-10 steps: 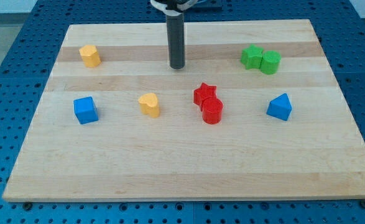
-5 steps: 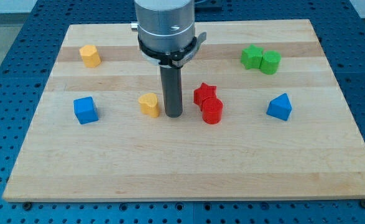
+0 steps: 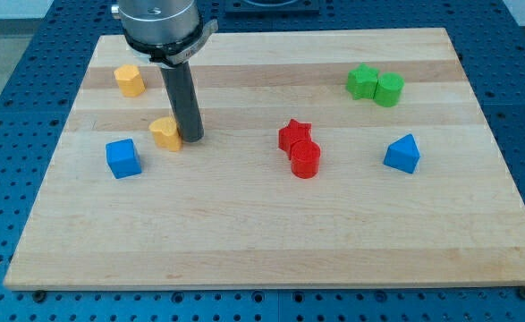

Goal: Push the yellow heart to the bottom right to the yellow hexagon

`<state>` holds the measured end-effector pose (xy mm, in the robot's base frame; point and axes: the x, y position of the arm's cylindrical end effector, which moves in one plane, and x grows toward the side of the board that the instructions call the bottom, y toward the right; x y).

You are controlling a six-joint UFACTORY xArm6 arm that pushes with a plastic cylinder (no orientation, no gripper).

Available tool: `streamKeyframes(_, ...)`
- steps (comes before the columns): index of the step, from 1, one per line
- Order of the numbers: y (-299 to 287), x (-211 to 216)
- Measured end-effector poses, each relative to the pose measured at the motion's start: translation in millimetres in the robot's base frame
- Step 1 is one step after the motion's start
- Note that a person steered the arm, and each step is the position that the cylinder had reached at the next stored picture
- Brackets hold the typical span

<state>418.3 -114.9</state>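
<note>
- Touching the yellow heart (image 3: pixel 165 133) on its right side, my tip (image 3: pixel 190 139) grasps nothing, being a bare rod.
- The heart sits below-right of the yellow hexagon (image 3: pixel 130 80), near the blue cube (image 3: pixel 122 158).
- The arm's upper part is cut off at the view's top.

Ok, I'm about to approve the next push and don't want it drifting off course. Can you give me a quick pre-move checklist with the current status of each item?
1. My tip against the yellow heart, on its right: ok.
2. Yellow heart lower right of the yellow hexagon: ok; whether close enough, cannot tell.
3. Gap between heart and blue cube: ok, apart.
4. Red star and red cylinder away from the tool: ok.
5. Heart well inside the wooden board: ok.
</note>
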Motion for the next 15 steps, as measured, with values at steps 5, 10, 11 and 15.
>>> streamKeyframes(5,-4.2,19.0)
streamKeyframes(10,-10.2,29.1)
streamKeyframes(11,-15.2,37.4)
streamKeyframes(15,-41.8,-14.7)
